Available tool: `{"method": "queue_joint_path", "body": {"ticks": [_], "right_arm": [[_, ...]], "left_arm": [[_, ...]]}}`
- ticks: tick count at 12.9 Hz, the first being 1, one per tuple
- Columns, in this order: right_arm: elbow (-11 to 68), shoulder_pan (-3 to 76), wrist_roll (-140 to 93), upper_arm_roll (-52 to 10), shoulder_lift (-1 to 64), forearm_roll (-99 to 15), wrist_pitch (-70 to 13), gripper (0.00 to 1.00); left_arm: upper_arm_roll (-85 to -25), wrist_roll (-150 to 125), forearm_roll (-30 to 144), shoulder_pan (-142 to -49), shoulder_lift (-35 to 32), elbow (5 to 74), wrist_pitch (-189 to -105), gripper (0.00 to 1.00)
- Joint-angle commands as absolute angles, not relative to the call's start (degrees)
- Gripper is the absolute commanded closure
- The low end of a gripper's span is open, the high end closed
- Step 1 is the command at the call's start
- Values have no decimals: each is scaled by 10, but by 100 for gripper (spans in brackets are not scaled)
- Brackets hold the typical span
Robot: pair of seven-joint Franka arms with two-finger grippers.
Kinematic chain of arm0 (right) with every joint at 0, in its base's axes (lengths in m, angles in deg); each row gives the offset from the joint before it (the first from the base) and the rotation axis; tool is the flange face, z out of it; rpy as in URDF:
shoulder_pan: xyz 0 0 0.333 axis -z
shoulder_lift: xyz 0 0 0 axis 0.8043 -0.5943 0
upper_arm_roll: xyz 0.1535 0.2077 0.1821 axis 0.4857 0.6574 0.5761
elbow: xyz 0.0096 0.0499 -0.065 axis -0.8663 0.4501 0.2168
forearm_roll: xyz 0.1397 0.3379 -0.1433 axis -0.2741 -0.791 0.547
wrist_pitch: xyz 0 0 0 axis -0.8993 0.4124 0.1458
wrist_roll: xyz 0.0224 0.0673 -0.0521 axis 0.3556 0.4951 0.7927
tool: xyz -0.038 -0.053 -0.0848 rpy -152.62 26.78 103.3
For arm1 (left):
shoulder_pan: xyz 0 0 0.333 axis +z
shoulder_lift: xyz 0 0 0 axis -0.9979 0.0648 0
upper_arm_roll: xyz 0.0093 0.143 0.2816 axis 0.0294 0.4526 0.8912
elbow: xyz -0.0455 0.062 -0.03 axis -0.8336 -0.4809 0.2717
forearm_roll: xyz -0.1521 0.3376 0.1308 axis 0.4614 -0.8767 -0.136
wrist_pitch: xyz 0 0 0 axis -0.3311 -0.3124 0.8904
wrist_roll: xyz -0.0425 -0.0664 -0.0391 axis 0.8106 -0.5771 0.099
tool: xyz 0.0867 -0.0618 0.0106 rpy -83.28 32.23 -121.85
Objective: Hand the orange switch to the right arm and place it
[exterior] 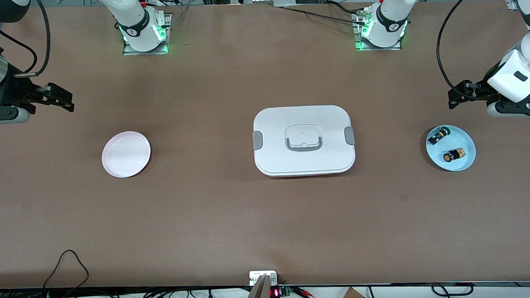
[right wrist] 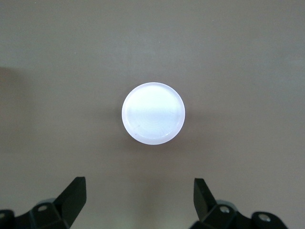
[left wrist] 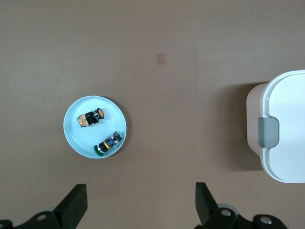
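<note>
Left tool (exterior: 459, 96), fingers apart, hangs above table near plate-held orange switch (exterior: 454, 155).

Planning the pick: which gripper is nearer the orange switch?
Left. The left gripper hangs open just off the blue plate holding the orange switch. The right gripper, also open, waits at the right arm's end of the table near the white plate.

The bench (exterior: 205, 213) is plain brown. A pale blue plate (exterior: 463, 157) holds an orange-capped switch (exterior: 454, 155) with a tan body and a green-capped switch (exterior: 438, 135). The box (exterior: 303, 140) is white with grey clips; the other plate (exterior: 126, 154) is white
</note>
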State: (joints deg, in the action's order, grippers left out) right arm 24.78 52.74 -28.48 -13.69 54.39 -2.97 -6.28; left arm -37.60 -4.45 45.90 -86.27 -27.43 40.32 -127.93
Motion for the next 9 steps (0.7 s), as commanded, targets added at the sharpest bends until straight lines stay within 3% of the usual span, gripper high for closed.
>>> {"method": "queue_joint_path", "body": {"ticks": [1, 9], "right_arm": [[228, 534, -290, -135, 535, -38, -52, 0], [228, 531, -291, -134, 533, -39, -57, 0]], "left_arm": [[-372, -49, 468, -864, -276, 395, -1268, 0], [-371, -52, 463, -863, -252, 383, -1250, 0]]}}
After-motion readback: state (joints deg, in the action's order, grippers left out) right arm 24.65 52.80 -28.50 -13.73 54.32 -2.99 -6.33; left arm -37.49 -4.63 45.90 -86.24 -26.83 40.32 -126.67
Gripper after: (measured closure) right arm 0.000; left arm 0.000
